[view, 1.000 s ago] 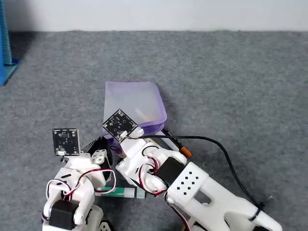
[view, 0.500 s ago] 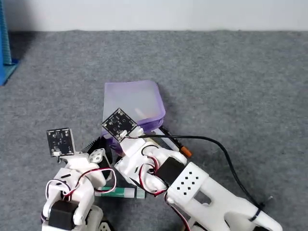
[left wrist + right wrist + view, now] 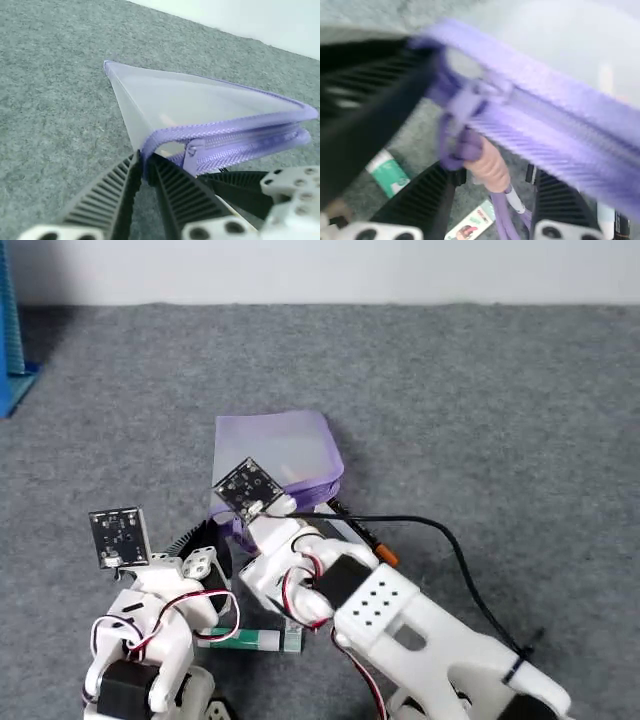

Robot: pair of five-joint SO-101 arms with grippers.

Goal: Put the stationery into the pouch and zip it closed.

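Observation:
A translucent purple pouch (image 3: 275,445) lies on the grey carpet with something pale inside it. My left gripper (image 3: 146,169) is shut on the pouch's (image 3: 200,107) near corner, at the end of the zipper band. The zipper slider (image 3: 190,150) sits just past that corner. My right gripper (image 3: 492,200) stands open under the zipper edge (image 3: 545,95). The purple pull cord (image 3: 462,147) and a pink, rounded piece (image 3: 490,170) hang between its fingers. A black pen with an orange end (image 3: 364,536) lies beside the pouch's mouth. In the high view both arms crowd the pouch's near edge.
A green and white tube (image 3: 248,640) lies on the carpet between the two arm bases, also seen as a green tube (image 3: 387,172) beneath the right gripper. A black cable (image 3: 450,550) trails from the right arm. A blue object (image 3: 12,340) stands at the far left edge.
The left gripper has stayed almost in place, and the pouch's near corner with it. The right arm has shifted slightly left and closer to the zipper edge.

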